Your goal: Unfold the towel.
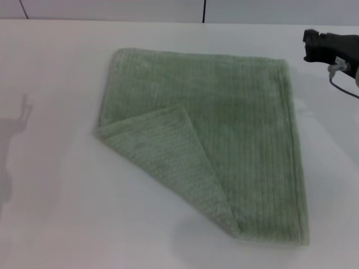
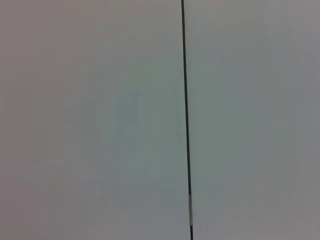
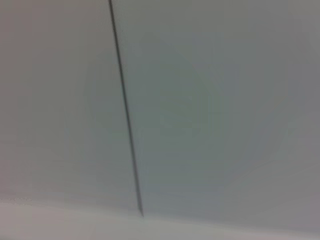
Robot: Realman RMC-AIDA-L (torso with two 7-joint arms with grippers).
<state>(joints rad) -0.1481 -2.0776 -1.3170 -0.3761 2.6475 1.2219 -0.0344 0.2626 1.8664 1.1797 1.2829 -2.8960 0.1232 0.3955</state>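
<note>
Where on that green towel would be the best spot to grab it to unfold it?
Probably the tip of the folded-over corner on the towel. That point lies loose on top, so coming down from above and pulling toward the near-left should open it flat.

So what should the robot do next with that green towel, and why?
Probably bring the right gripper, now off at the table's far right edge, down to the tip of the folded corner. That near-left corner of the towel lies flipped over its middle, so it needs pulling back out.
</note>
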